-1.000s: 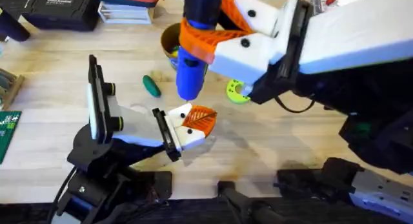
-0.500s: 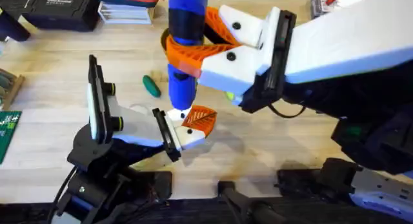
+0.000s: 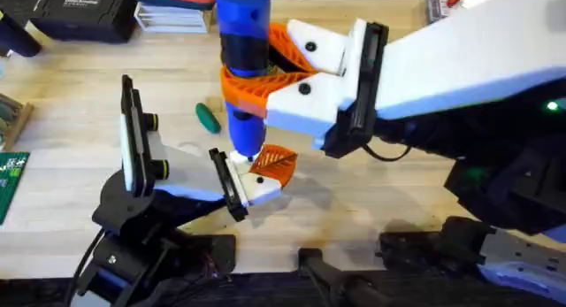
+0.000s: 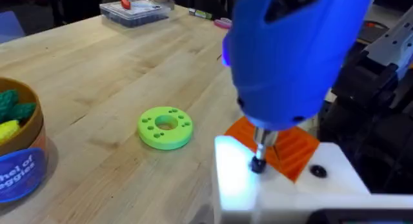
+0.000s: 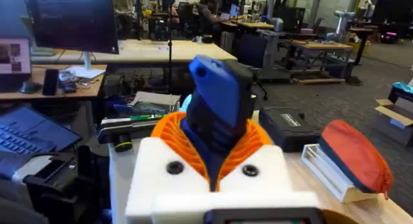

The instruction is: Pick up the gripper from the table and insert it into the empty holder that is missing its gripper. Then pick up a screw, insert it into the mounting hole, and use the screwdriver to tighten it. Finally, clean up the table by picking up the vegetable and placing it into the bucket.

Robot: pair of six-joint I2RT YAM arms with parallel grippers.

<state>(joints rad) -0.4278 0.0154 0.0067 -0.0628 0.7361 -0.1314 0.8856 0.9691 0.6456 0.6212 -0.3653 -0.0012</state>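
Fingers of the right gripper, white with orange ribbed pads, are pinched around the blue screwdriver, which stands nearly upright with its long axis running down toward the desk. In the left wrist view the thin tip of the screwdriver sits on a small dark screw in the white holder, with the orange ribbed part seated just beside and behind it. That alignment is what the coming move appears to depend on: tip straight over the screw head, shaft in line with the hole, so that the turning bites rather than skates off. The left gripper sits at the near left, carrying that holder; its fingers are closed. Further left on the desk lies the dark green vegetable, well apart from the yellow bucket, which already holds other toys. A green disc lies near the holder.
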